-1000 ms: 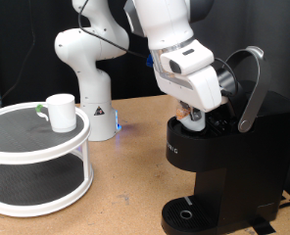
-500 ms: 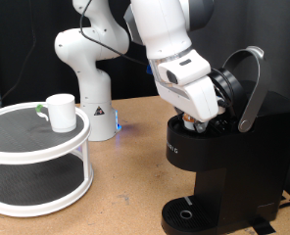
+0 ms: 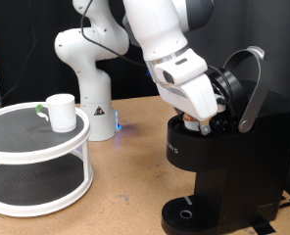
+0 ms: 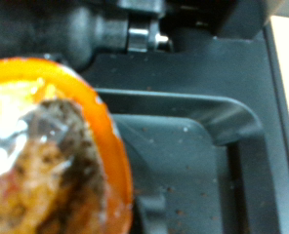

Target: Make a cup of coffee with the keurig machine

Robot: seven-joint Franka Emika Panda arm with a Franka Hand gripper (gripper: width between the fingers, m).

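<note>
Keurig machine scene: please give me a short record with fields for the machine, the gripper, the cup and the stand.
machine: black keurig machine at the exterior view's right, lid handle raised, top open
gripper: gripper down at the open top of the machine; a finger visible below the hand
wrist view: blurred orange round object very close, dark machine parts behind it
cup: white cup upright on the upper shelf, apart from the arm
stand: round two-level white stand at the exterior view's left
drip tray: round drip tray, no cup on it
</note>
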